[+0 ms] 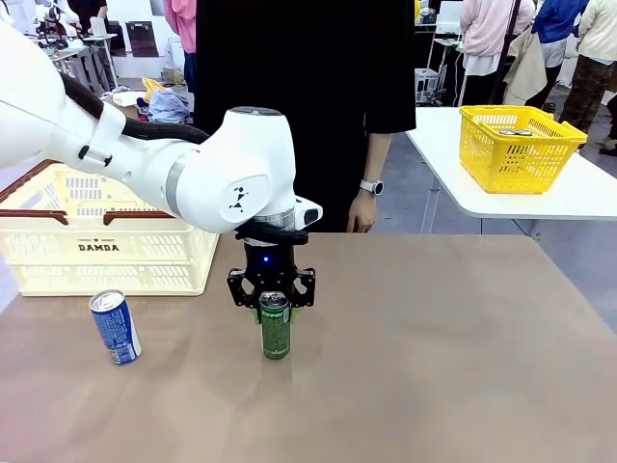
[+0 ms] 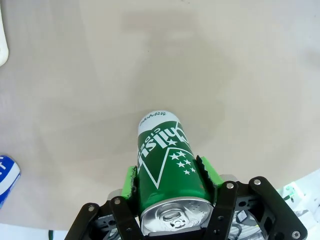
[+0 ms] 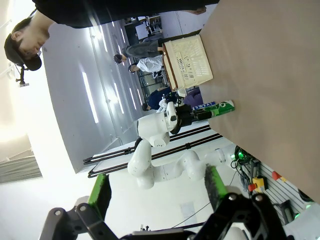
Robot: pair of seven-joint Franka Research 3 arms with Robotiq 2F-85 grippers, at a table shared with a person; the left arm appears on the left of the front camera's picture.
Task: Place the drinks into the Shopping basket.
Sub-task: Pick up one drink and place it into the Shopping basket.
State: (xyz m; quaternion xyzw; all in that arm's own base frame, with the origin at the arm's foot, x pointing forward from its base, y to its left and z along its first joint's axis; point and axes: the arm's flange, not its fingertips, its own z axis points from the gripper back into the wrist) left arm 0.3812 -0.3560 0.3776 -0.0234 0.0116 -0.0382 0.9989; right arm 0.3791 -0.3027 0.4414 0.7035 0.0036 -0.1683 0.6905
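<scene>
Clamped between left gripper pads: upright green can, front-right of Shopping basket printed "DAMDA". Before the basket: blue can. Right gripper spread wide.

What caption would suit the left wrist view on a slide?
Left gripper gripping the upright green can by its sides on the tan table, blue can at the picture's left edge.

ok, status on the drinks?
Left gripper pads on green slim aluminium can, upright on table. Right gripper open, empty. Blue aluminium can standing near cream slotted plastic basket, both cans outside it. Nothing blocking the way to basket.
</scene>
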